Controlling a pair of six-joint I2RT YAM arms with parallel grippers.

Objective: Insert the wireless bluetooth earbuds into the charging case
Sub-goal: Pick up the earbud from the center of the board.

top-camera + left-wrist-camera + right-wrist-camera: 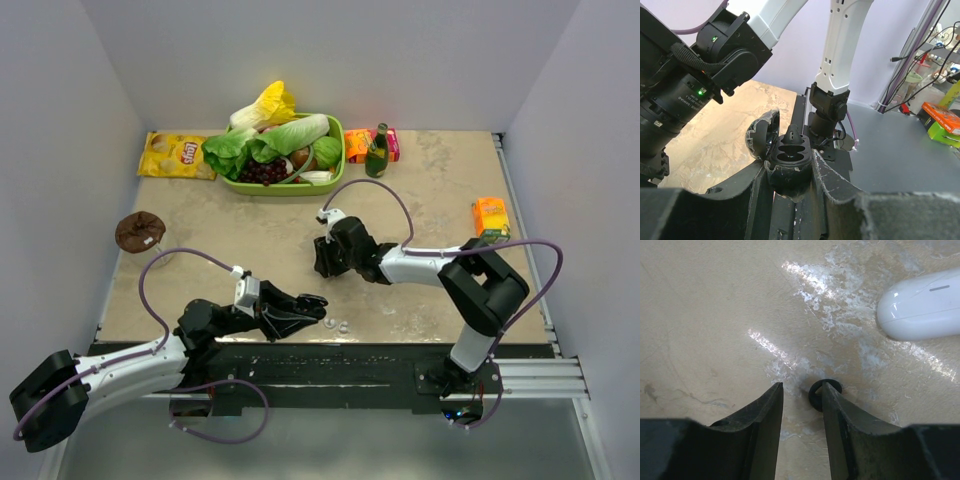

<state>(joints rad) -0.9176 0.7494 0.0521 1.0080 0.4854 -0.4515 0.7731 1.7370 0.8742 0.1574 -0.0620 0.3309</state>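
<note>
Left gripper [789,170]: clamped on the open black charging case [790,154].
Right gripper [801,386]: jaws apart; black earbud [813,394] against one fingertip, not grasped.
Remaining: that bud and the whitish buds [337,325] just beyond the left fingertips are not yet inserted.

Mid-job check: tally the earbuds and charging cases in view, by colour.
Black case: 1
White case: 1
Black earbuds on the table: 1
Whitish earbuds: 2
Total: 5; what sits inside the open case is unclear.
</note>
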